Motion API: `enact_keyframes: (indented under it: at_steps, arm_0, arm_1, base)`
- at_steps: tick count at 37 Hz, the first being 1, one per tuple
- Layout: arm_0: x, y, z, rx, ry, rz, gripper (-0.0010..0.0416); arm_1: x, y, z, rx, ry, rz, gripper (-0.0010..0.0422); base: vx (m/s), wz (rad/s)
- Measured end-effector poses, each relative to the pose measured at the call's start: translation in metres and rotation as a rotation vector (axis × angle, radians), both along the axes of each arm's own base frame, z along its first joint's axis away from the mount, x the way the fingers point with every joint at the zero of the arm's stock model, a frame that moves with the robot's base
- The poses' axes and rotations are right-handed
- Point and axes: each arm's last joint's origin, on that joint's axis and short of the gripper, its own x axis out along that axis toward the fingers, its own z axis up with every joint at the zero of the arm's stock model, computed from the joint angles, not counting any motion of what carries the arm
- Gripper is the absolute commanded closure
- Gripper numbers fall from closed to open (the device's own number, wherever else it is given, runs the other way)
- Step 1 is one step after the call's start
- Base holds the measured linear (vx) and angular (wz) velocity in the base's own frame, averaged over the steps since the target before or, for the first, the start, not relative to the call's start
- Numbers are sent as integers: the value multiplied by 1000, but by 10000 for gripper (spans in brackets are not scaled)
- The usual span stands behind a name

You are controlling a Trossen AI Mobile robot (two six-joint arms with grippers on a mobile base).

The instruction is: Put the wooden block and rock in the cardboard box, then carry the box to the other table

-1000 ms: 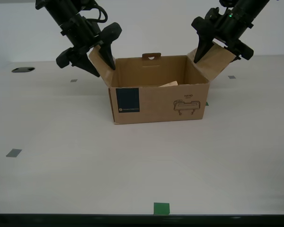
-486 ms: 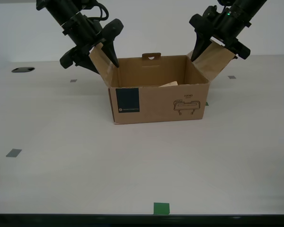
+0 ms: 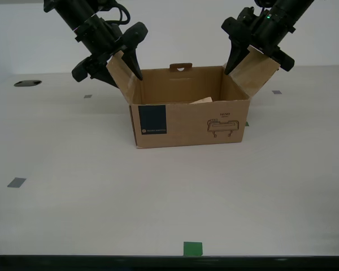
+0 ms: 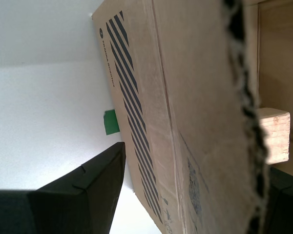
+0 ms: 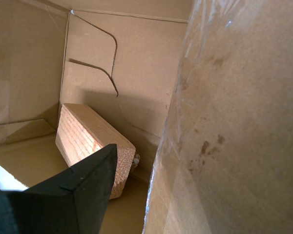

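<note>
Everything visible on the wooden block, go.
The wooden block is pale tan light wood, rectangular and thick, with visible grain lines and a rougher end face. It lies inside the cardboard box, resting on the box floor close to an inner wall. In the exterior view only a corner shows above the front wall. No gripper touches it.

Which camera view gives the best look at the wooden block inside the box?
The first wrist view: the wooden block lies large and mostly unobstructed there. The second wrist view shows only one end; the exterior view shows a sliver.

Rock (image 5: 136, 158) mostly hidden behind wooden block (image 5: 90, 144) (only sliver shows).
</note>
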Motion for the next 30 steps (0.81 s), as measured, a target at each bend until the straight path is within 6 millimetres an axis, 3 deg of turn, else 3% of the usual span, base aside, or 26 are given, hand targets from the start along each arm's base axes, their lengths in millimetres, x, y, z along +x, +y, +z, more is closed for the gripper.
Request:
enact_keyframes:
  at_steps: [8,25,27,30]
  arm_0:
    - [0,0,0,0,0,1,212]
    - [-1,1,-1,0,3,2,372]
    - [-1,0,-2,0,7,2,408]
    - [-2,1,-2,6,12,2,401]
  arm_1:
    - [0,0,0,0,0,0,211]
    - [1,-1,0,-5,-15,-1,419]
    - [1,-1,1,-6,-18,-3,409]
    - [2,-1,1,-8,-26,-3,414]
  base:
    - [0,0]
    - [0,0]
    - [0,0]
    - [0,0]
